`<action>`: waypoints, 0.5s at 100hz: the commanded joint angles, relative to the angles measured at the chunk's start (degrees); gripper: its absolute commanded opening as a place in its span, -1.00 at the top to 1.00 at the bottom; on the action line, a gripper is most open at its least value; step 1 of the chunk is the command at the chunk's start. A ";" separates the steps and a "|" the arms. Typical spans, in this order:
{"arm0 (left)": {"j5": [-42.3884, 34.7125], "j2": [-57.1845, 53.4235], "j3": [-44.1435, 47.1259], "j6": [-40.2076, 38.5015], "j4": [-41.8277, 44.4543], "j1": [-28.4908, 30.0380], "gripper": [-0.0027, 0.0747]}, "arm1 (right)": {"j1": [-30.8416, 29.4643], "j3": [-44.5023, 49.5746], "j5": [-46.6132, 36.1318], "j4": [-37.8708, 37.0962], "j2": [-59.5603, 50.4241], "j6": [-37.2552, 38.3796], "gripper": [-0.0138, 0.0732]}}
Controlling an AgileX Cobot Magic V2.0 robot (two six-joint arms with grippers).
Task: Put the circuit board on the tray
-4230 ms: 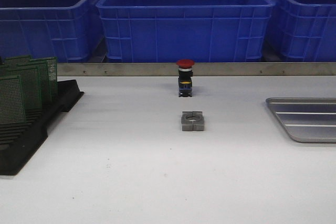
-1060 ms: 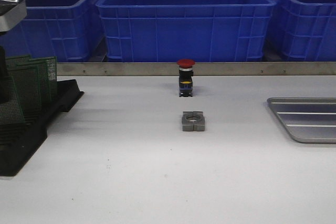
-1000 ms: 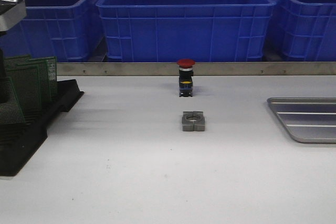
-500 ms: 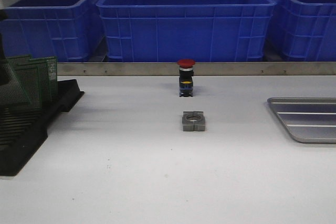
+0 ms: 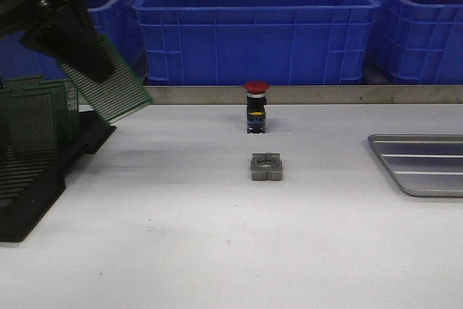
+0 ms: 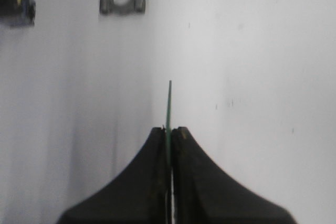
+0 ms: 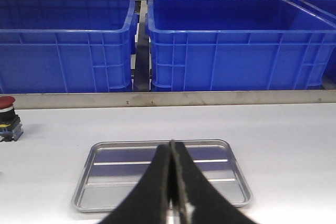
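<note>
White table [image 5: 217, 251] — left end effector [image 6: 169, 136] clamps circuit board [image 5: 116, 85], now lifted off rack [image 5: 36, 179]; right [image 7: 172, 182] seemingly closed.

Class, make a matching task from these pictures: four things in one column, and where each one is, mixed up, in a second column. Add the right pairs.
Things:
1. circuit board
2. tray
3. red push button
4. metal block

Places:
A. table's right edge
B. middle of the table
C. in the left gripper, off the table
D. by the table's back rail

Pairs: 1-C, 2-A, 3-D, 4-B
</note>
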 commanded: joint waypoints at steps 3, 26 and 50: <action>0.72 -2.45 -1.89 -0.13 -9.95 -3.14 0.98 | -0.21 -0.73 -4.32 -0.53 -1.39 -0.03 0.94; 0.72 -2.36 -1.89 -0.13 -14.87 -9.84 0.98 | -0.21 -0.73 -4.32 -0.53 -1.39 -0.03 0.94; 0.72 -2.36 -1.89 -0.13 -16.02 -15.41 0.98 | -0.21 -0.73 -4.32 -0.53 -1.39 -0.03 0.94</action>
